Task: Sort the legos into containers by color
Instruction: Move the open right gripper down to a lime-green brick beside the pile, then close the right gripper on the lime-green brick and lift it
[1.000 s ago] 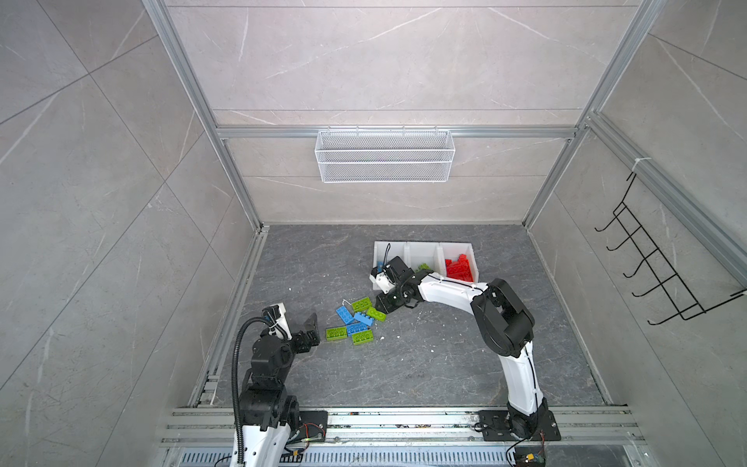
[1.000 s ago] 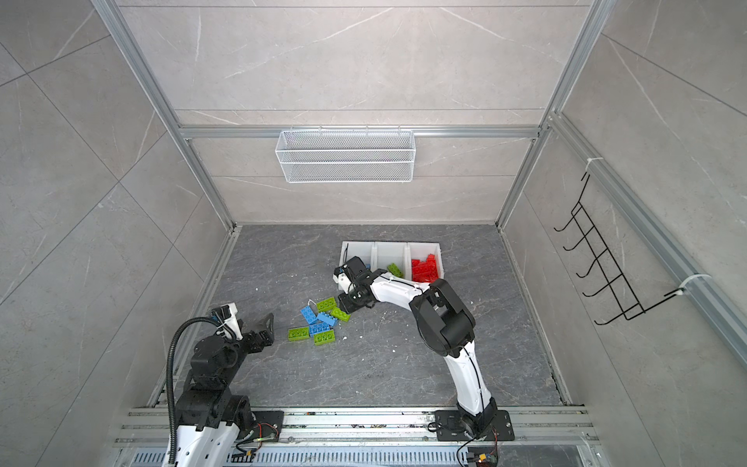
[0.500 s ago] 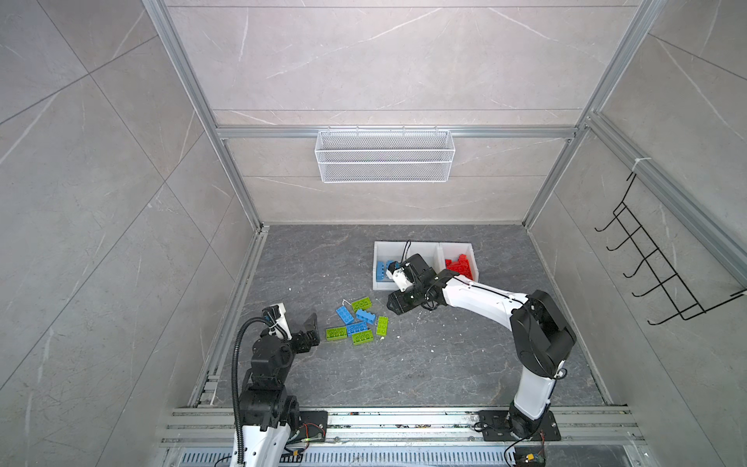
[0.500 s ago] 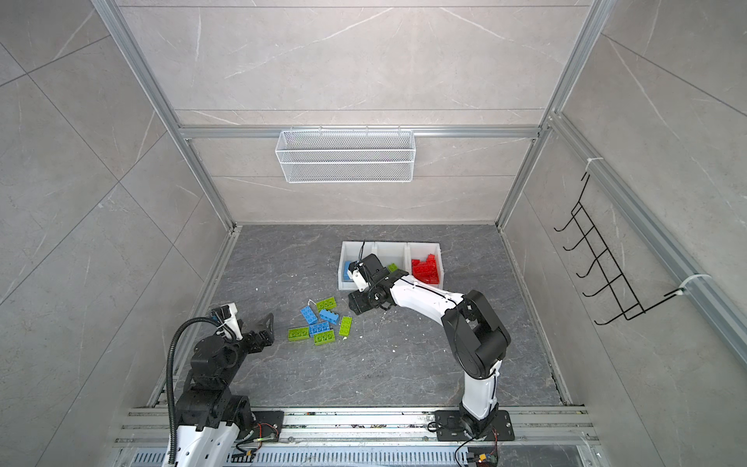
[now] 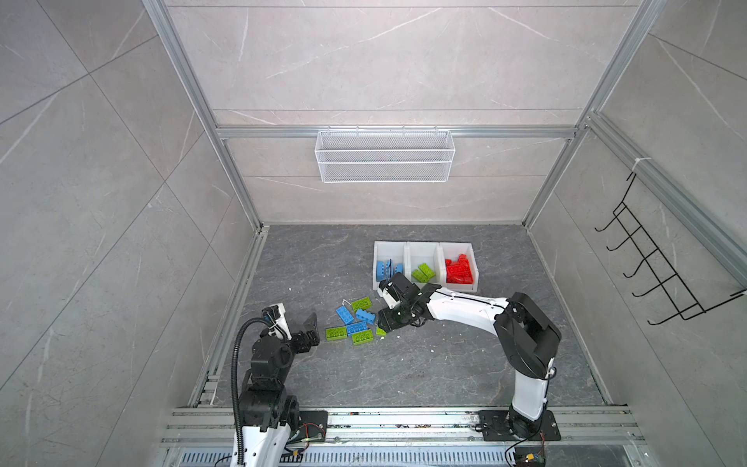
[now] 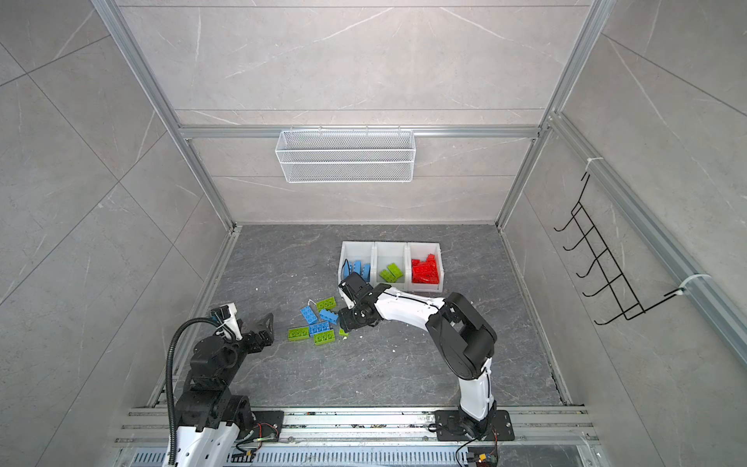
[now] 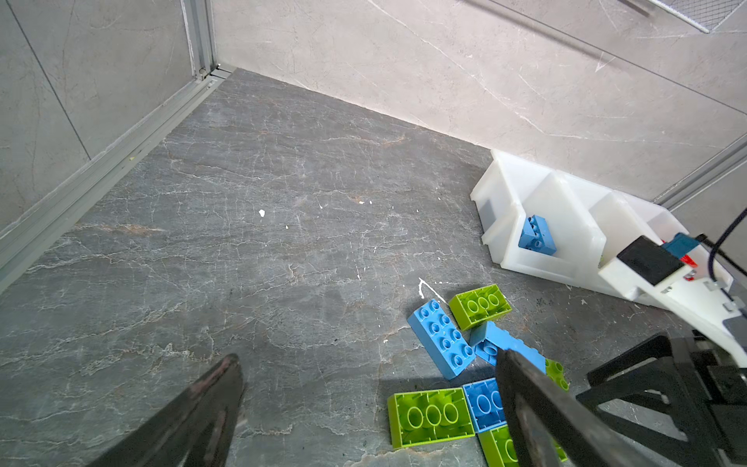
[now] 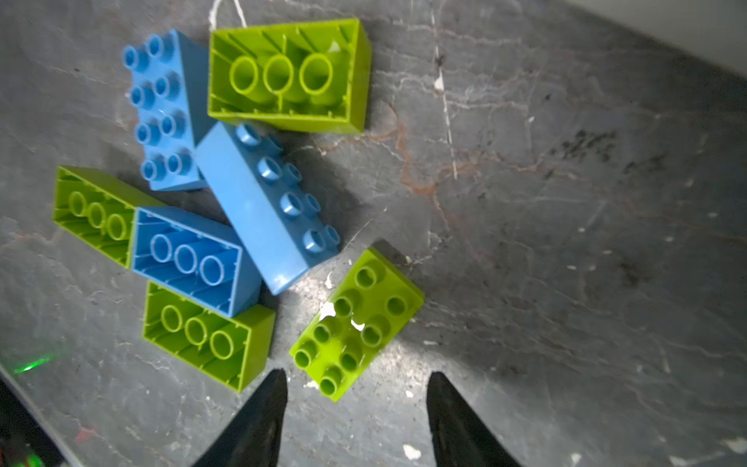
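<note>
Right fingers (image 8: 258, 420) back over green lego (image 8: 355, 323)

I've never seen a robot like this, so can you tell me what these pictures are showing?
These are two white-and-black robot arms, the right arm and the left arm, sorting bricks. Two pictures look down from above; two come from cameras on the wrists. Loose blue plastic bricks and lime green plastic bricks lie on the grey stone floor. The three joined white plastic bins hold blue, green and red bricks. Both arms' jaws are open and hold nothing; the right jaws hover at a studs-up green brick.
</note>
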